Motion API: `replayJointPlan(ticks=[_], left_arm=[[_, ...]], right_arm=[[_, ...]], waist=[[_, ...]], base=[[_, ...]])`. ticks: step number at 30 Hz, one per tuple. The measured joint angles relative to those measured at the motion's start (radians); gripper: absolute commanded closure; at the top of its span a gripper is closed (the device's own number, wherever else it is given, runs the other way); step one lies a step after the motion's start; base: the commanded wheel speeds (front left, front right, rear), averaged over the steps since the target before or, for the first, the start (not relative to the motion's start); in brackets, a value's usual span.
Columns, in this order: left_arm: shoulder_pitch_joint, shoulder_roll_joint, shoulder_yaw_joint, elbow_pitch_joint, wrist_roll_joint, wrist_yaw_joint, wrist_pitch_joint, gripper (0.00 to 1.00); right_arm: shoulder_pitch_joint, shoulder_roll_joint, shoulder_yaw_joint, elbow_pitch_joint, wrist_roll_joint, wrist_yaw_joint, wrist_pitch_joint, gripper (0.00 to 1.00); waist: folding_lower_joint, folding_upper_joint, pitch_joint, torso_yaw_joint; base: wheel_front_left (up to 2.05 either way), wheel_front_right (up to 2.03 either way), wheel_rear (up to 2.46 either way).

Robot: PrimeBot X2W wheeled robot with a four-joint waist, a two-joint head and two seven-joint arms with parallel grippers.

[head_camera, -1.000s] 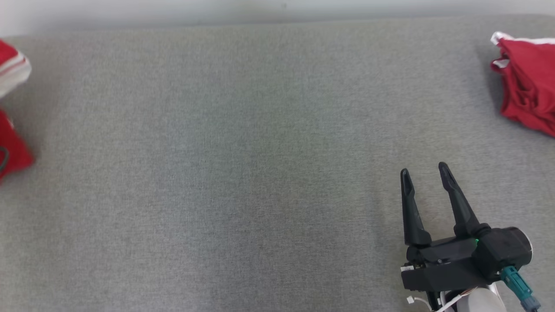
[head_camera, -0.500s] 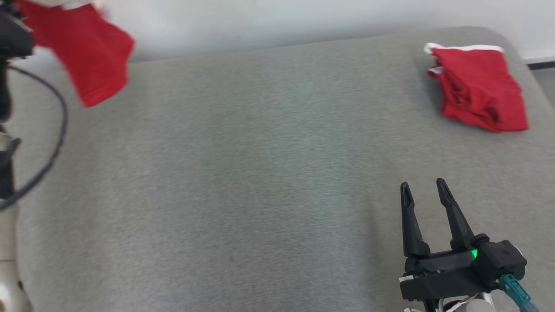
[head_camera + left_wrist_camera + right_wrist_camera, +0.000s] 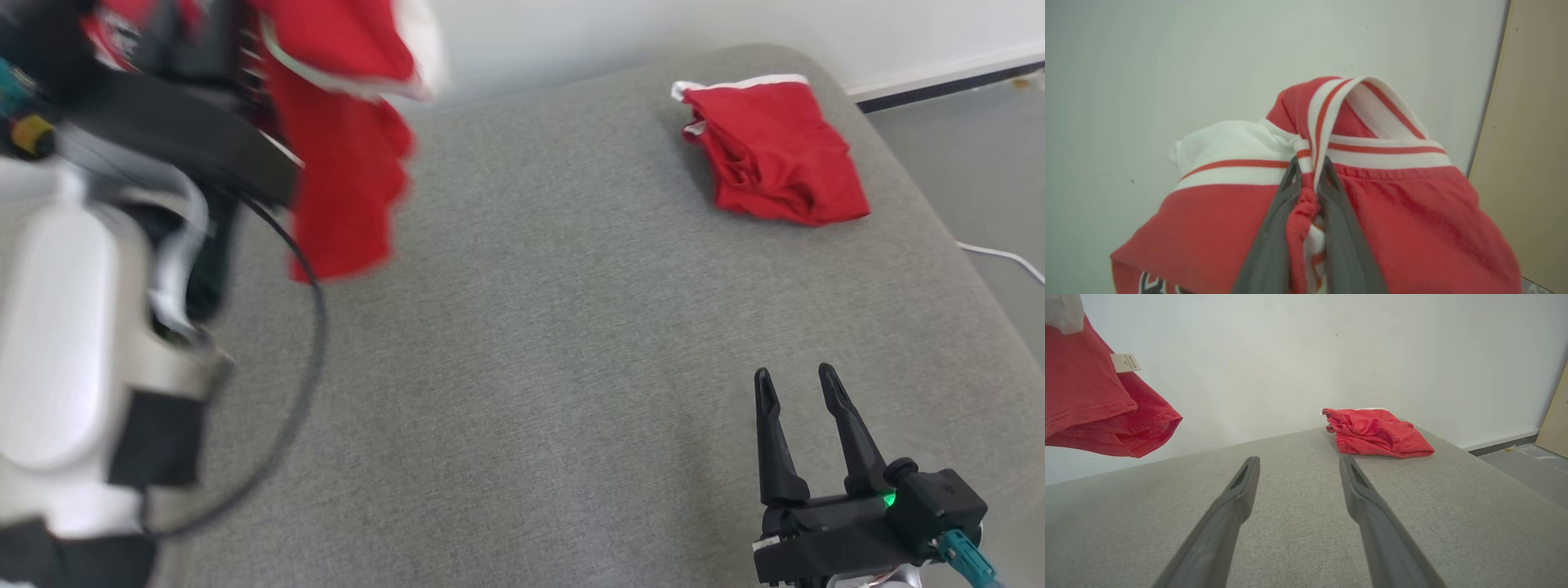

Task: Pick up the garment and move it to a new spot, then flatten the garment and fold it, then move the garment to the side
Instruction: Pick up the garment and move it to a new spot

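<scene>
Left gripper (image 3: 1308, 171) pinches hanging garment (image 3: 1392, 212); right gripper (image 3: 792, 392) open, empty.

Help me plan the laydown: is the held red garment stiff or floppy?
Likely floppy: the red garment hangs limp below the left hand. Probably light: one pinch near the striped trim carries it all. It may well land bunched.

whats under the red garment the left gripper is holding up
The grey cushion; the hanging garment, pinched in the left gripper, clears it. The cushion patch directly behind the cloth and the left arm is covered.
</scene>
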Motion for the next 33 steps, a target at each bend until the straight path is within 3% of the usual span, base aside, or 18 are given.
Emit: replayJointPlan(ticks=[10,19,28,29,30,33], left_arm=[[0.264,-0.074,-0.094,-0.079,-0.024,0.026,0.024,1.0],[0.453,-0.085,-0.147,0.124,-0.046,0.006,-0.028,1.0],[0.459,-0.095,-0.184,0.356,-0.058,-0.018,-0.126,1.0],[0.452,-0.097,-0.19,0.36,-0.057,-0.019,-0.142,0.44],[0.444,-0.098,-0.2,0.361,-0.051,-0.02,-0.157,0.0],[0.422,-0.106,-0.211,0.343,-0.044,-0.022,-0.201,0.0]], right_arm=[[0.012,0.001,0.001,0.018,-0.002,0.0,0.0,0.0],[0.01,0.0,0.01,0.038,-0.004,0.0,0.0,0.0],[0.006,0.001,0.018,0.052,-0.01,0.0,0.0,0.0],[0.006,0.0,0.014,0.052,-0.01,0.0,0.0,0.0],[0.007,0.0,0.013,0.051,-0.01,0.0,0.0,0.0],[0.013,0.001,0.004,0.05,-0.012,0.0,0.0,0.0]], waist=[[0.0,0.0,-0.02,-0.003],[0.0,0.0,-0.006,0.003],[0.0,0.0,-0.009,0.005],[0.0001,0.0,-0.011,0.008],[0.0,0.0001,-0.014,0.011],[0.0,0.0001,-0.024,0.023]], base=[[0.0,0.0,0.0],[0.0,0.0,0.0],[0.0,0.0,0.0],[0.0,0.0,0.0],[0.0,0.0,0.0],[0.0,0.0,0.0]])
